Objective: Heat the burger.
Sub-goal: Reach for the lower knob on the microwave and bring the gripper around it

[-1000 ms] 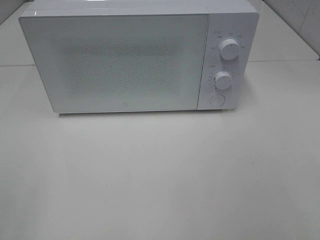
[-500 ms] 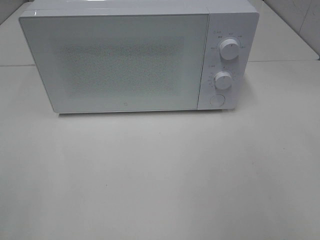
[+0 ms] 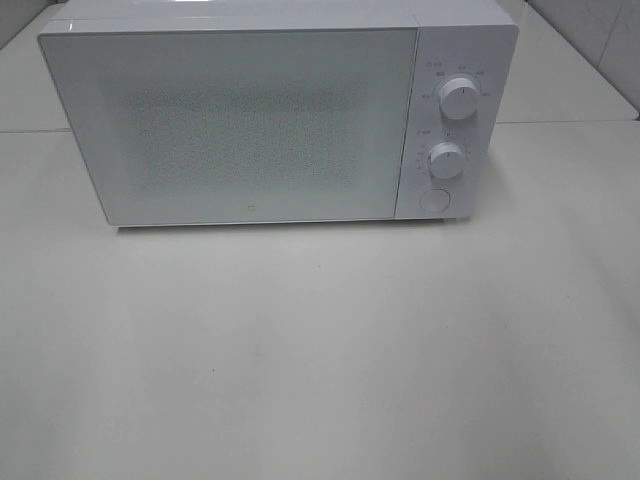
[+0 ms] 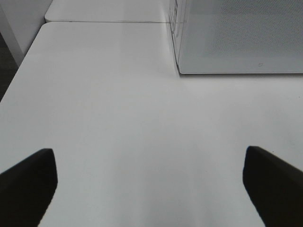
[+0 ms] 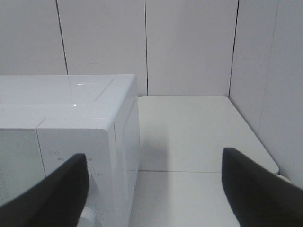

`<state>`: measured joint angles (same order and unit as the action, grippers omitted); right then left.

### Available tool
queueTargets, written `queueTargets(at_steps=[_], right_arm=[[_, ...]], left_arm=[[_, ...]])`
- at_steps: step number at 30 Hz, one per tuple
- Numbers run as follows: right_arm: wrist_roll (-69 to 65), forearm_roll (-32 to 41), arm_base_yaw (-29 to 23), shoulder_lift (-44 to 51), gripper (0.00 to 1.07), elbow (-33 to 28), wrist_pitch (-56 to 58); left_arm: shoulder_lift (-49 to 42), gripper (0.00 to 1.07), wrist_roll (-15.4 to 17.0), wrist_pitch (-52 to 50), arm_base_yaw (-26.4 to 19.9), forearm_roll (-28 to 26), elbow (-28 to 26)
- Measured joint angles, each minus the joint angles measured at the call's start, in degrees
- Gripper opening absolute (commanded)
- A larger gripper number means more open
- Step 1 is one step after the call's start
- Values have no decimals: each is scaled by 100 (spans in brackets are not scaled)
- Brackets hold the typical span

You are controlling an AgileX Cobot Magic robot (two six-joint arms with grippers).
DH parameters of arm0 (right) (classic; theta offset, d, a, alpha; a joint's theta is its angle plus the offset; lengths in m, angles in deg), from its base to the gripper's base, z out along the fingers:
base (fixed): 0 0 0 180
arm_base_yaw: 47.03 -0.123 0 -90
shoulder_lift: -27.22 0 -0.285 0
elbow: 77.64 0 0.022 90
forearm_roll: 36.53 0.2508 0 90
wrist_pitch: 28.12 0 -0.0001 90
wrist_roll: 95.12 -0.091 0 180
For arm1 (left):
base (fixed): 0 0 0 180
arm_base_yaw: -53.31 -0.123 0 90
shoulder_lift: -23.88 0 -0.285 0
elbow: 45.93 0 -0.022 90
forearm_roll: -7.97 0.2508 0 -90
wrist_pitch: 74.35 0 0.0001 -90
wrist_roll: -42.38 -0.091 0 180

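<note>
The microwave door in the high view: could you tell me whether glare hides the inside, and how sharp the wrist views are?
High view: even light, a pale sheen on the microwave door, whose dotted screen shows nothing inside. Left wrist view: the table is nearly shadowless, the left gripper shows as dark blurs. Right wrist view: a glint on the microwave top, the right gripper equally blurred.

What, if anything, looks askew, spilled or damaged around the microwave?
Nothing stands out. The microwave sits level on the table, its door shut, no spill or damage showing. The burger is in no view; whether it is behind the door cannot be told.
</note>
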<state>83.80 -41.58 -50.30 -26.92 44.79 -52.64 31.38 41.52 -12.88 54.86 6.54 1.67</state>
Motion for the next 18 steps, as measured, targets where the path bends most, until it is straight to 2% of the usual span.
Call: queueTargets(at_steps=[1, 3, 4, 6, 7, 13, 16, 18], right_arm=[[0, 11, 0, -476, 77, -6, -504], [0, 29, 0, -756, 77, -6, -768], [0, 132, 0, -1318, 76, -6, -1243], [0, 166, 0, -1536, 77, -17, -1455], [0, 235, 0, -2045, 77, -23, -1965], [-11, 315, -17, -2956, 77, -23, -3008], [-6, 539, -229, -3312, 77, -17, -3421], [166, 917, -613, -3644, 76, -11, -3799]], left_arm=[[0, 101, 0, 0, 0, 0, 0], [0, 101, 0, 0, 0, 0, 0], [0, 101, 0, 0, 0, 0, 0], [0, 101, 0, 0, 0, 0, 0], [0, 101, 0, 0, 0, 0, 0], [0, 101, 0, 0, 0, 0, 0], [0, 101, 0, 0, 0, 0, 0], [0, 101, 0, 0, 0, 0, 0]])
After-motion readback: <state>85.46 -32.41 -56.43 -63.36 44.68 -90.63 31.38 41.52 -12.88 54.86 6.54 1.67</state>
